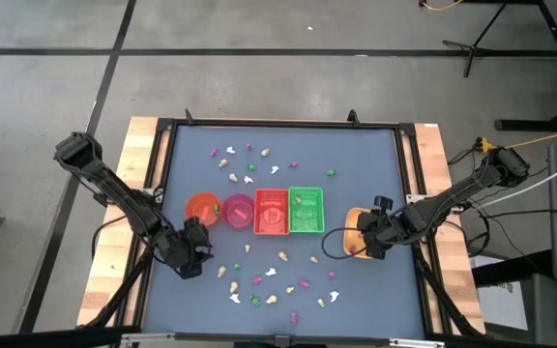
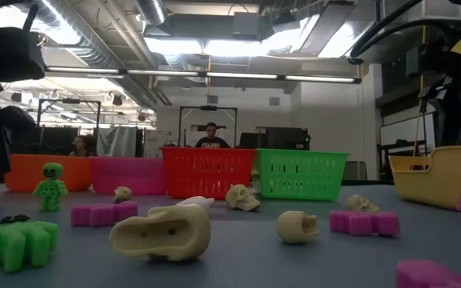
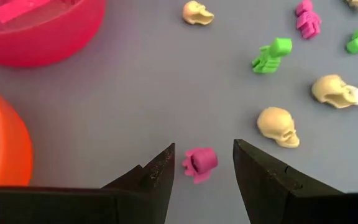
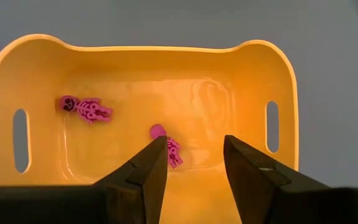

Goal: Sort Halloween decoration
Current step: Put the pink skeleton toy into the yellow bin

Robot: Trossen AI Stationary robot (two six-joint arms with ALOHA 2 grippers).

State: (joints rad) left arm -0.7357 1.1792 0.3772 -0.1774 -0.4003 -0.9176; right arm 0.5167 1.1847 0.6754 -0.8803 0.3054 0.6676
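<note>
- A small magenta trinket lies on the blue tabletop, directly between the left pincer's two dark fingers; it appears to touch neither, though the gap on each side is small.
- The piece is squat, with stubby prongs on one end; its longer side seems to run roughly from finger to finger rather than along them, so a straight closing would squeeze it end to end.
- The left pincer is released, its jaws spread and holding nothing.
- Just beyond lies a cream skull, close enough that a skewed closing could nudge it; a green figure and other pieces lie further out.
- The pink bowl and orange bowl sit near this arm, the likely place for a magenta piece being the pink one.
- The left arm is clearly the nearer one to this piece.
- The right pincer hovers over the yellow tray, jaws apart and empty, with two magenta skeletons lying inside the tray.
- The rest of the decoration is scattered in two bands on the tabletop, either side of the row of containers.
</note>
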